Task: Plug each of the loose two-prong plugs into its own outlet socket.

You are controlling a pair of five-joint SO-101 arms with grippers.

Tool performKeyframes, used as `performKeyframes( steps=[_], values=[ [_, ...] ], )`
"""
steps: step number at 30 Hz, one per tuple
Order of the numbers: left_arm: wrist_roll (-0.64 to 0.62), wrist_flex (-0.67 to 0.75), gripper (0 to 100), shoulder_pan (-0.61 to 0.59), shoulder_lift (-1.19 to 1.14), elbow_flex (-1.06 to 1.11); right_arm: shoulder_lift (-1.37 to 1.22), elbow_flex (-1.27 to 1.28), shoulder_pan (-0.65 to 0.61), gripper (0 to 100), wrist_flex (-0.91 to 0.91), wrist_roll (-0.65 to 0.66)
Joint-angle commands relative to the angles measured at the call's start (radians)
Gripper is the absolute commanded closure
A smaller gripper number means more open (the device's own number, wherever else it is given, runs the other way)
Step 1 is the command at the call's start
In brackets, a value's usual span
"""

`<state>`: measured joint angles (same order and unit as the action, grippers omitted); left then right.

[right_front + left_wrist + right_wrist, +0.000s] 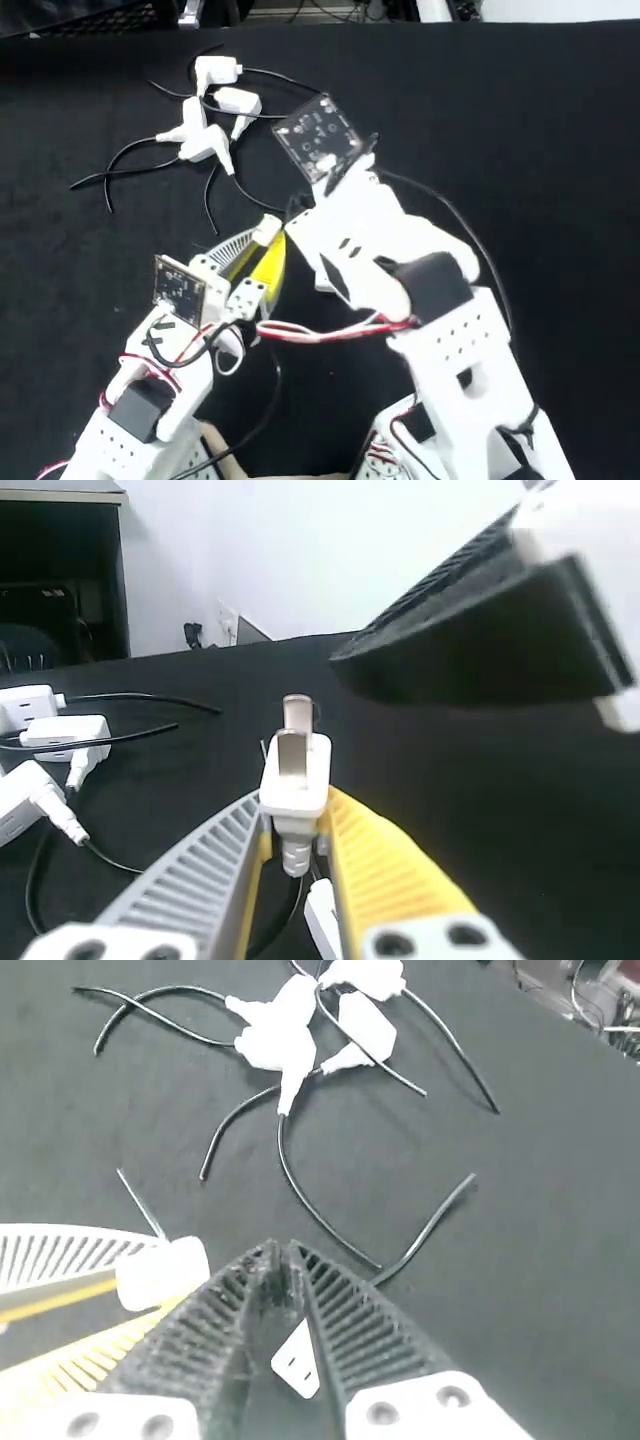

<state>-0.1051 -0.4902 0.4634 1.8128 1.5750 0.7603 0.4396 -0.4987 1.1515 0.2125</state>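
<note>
Gripping a plug (295,775) prongs-up, left gripper (293,825) is sitting toward table's (520,120) 6 o'clock; right gripper (277,1260), fingertips pressed together, is hanging just beside it.

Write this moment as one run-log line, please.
left gripper: shut on plug | right gripper: shut, empty | other plugs: loose on table

Two arms (450,340), four white corded connectors (205,148) in a pile, one separate plug (295,770) and one slotted socket (295,1365).
</note>
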Motion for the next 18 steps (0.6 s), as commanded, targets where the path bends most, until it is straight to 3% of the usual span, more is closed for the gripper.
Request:
performKeyframes(
  steps=[1,7,18],
  values=[
    [-0.006,0.003,97,0.018,0.012,-0.018,0.111,0.001,-0.028,98.7,-0.02,0.002],
    [-0.006,0.002,97,0.019,0.012,-0.021,0.285,0.125,-0.19,98.7,-0.064,0.006],
    [-0.006,-0.005,97,0.021,0.012,-0.022,0.274,0.211,-0.18,98.7,-0.164,0.012]
  ],
)
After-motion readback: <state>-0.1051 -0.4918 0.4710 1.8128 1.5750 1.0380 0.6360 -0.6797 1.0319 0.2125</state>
